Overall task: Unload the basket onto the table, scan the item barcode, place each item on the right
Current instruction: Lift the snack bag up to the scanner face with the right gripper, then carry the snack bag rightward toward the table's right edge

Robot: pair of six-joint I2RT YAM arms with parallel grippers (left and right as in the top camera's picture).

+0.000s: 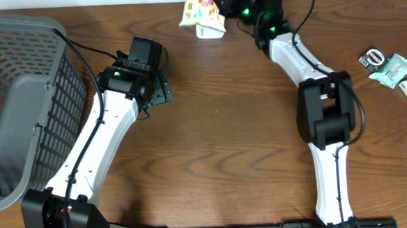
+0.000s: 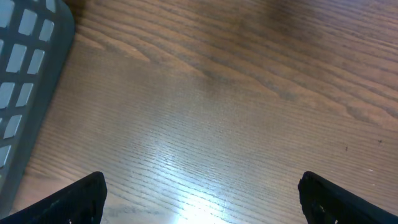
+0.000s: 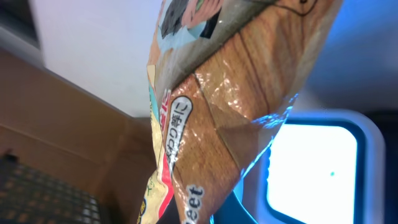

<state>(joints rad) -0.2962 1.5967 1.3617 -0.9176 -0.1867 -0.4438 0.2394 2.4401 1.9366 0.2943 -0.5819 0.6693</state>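
The item is a crinkly snack packet point(image 1: 199, 8) printed in yellow, brown and white, held up at the table's far edge. My right gripper point(image 1: 223, 0) is shut on its right end. In the right wrist view the packet point(image 3: 236, 93) fills the middle, and behind it a scanner point(image 3: 311, 171) shows as a bright white window in a blue-lit frame. From overhead the scanner point(image 1: 210, 30) is a small white block just below the packet. No barcode shows. My left gripper point(image 1: 162, 89) hangs open over bare wood with nothing between its fingers point(image 2: 74, 199).
A large grey mesh basket point(image 1: 21, 102) fills the left side; its rim point(image 2: 25, 93) also shows in the left wrist view. Several small packets point(image 1: 397, 72) lie at the right edge. A cable runs from the basket side along the left arm.
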